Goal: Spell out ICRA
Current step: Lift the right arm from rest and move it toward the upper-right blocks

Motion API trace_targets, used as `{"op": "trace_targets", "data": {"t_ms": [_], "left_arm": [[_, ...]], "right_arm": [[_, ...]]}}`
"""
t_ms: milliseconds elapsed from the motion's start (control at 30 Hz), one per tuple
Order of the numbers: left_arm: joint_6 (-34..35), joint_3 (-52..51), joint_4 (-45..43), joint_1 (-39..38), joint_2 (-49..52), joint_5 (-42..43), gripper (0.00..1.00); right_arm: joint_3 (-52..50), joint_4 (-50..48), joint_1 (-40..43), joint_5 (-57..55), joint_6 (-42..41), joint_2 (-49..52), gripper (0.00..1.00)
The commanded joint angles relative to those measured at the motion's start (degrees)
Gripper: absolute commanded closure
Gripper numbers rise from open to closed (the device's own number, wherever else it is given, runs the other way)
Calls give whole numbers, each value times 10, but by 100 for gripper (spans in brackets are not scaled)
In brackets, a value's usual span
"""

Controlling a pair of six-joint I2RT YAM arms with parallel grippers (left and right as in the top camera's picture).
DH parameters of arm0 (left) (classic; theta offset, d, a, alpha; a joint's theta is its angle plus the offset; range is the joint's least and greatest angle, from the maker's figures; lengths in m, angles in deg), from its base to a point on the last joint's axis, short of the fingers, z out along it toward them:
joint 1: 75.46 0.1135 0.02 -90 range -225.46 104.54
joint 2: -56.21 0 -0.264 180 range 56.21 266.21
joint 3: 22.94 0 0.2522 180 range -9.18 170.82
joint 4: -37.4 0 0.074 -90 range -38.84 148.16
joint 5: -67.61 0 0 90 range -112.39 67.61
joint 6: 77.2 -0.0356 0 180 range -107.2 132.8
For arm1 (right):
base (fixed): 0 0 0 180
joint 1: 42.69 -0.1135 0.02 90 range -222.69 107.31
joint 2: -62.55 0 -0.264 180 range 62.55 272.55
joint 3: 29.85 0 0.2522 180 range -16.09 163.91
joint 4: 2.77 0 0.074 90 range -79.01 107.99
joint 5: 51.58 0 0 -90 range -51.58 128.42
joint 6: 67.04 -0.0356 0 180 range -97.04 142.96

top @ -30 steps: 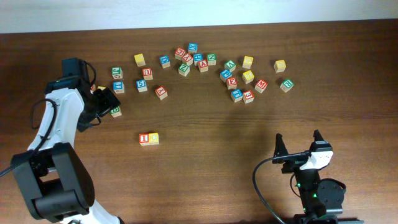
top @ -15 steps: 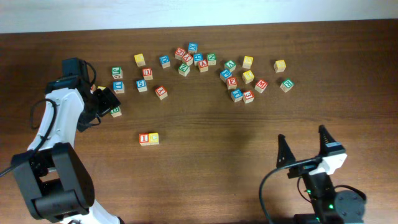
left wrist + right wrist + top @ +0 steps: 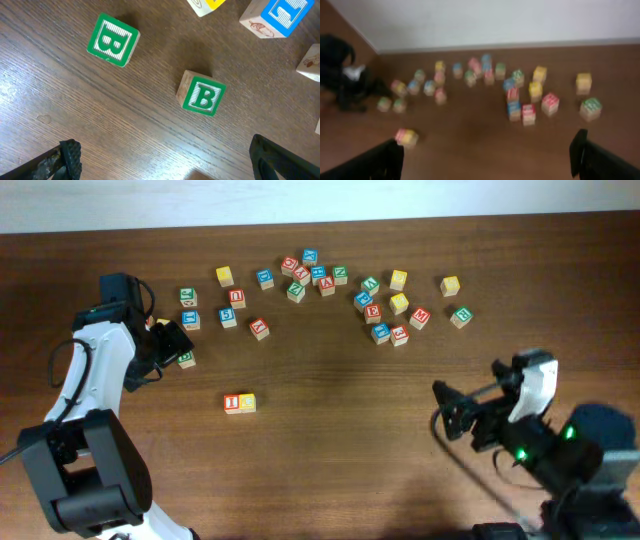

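Red I apart from left hand

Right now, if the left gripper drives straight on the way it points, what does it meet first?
Probably the nearer green B block, which lies ahead of the open left gripper, between its jaws. The other green B block sits off-line. Depth is unclear; it could reach table first.

On my feed the table is dark brown with a streaky wood grain. The I cube shows a pale letter on a red face; the yellow cube touching it just reads bright yellow from up here. One B cube and a second B cube both have green faces, white hatched letters, tan sides.
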Motion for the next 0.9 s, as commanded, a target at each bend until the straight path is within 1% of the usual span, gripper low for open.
{"op": "trace_targets", "data": {"t_ms": [0, 67, 167, 400, 467, 500, 533, 600, 700, 867], "left_arm": [[-3, 5, 0, 2, 2, 4, 1], [-3, 5, 0, 2, 2, 4, 1], [-3, 5, 0, 2, 2, 4, 1], [-3, 5, 0, 2, 2, 4, 1], [-3, 5, 0, 2, 2, 4, 1], [-3, 5, 0, 2, 2, 4, 1], [-3, 5, 0, 2, 2, 4, 1], [-3, 5, 0, 2, 2, 4, 1], [-3, 5, 0, 2, 2, 4, 1], [-3, 5, 0, 2, 2, 4, 1]], "right_arm": [[130, 82, 4, 24, 0, 79, 2], [187, 132, 4, 24, -2, 117, 2], [220, 160, 4, 25, -2, 139, 2], [224, 164, 4, 26, -2, 141, 0], [224, 162, 4, 25, -2, 141, 44], [224, 162, 4, 18, -2, 143, 77], [224, 162, 4, 10, -4, 144, 96], [224, 158, 4, -15, -22, 149, 96], [231, 153, 4, -54, -26, 164, 96], [267, 153, 4, -110, -25, 237, 96]]}}
